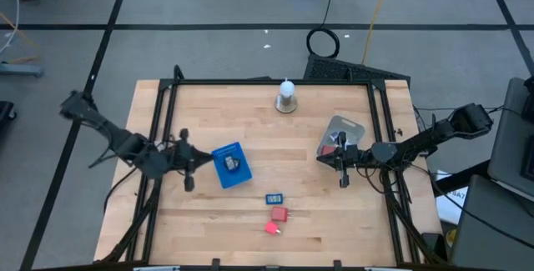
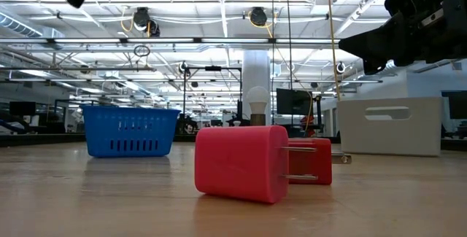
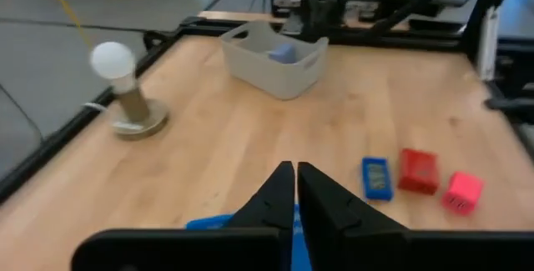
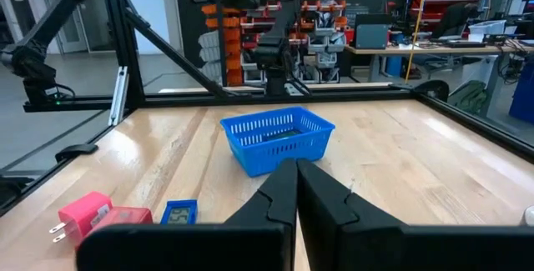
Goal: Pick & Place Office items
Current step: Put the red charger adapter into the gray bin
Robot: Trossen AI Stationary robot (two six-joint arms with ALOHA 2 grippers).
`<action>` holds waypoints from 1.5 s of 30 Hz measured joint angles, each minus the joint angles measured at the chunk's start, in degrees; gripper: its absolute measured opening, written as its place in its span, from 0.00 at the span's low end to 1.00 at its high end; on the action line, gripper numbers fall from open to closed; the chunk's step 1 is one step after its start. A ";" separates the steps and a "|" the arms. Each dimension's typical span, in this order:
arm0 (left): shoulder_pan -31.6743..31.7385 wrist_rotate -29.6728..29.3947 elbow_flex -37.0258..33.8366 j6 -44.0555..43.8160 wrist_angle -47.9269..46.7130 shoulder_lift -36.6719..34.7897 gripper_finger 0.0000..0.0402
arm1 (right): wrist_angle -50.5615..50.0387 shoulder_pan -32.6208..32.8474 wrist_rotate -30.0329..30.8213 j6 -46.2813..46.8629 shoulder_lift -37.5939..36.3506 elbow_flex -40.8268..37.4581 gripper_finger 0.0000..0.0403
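Observation:
Three small office items lie on the wood near the table's near edge: a blue rectangle (image 1: 274, 198) (image 3: 377, 178), a red block (image 1: 279, 213) (image 3: 418, 169) and a pink-red plug-shaped piece (image 1: 272, 228) (image 2: 244, 162) on its side. The blue basket (image 1: 231, 164) (image 4: 278, 138) holds a dark piece. The grey container (image 1: 340, 133) (image 3: 275, 58) holds a light-blue piece (image 3: 284, 52) and red bits. My left gripper (image 1: 190, 161) (image 3: 294, 192) is shut and raised beside the basket's left side. My right gripper (image 1: 338, 158) (image 4: 296, 192) is shut and raised at the container's near side.
A light bulb on a round stand (image 1: 286, 97) (image 3: 117, 71) sits near the far edge, mid-table. A black frame rail (image 1: 267, 80) borders the table's far edge and sides. Bare wood lies between the basket and the container and around the three loose pieces.

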 joint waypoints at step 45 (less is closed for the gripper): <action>19.29 17.45 -32.09 3.76 13.74 -39.53 0.05 | -38.17 9.12 -2.74 -5.79 5.89 27.07 0.00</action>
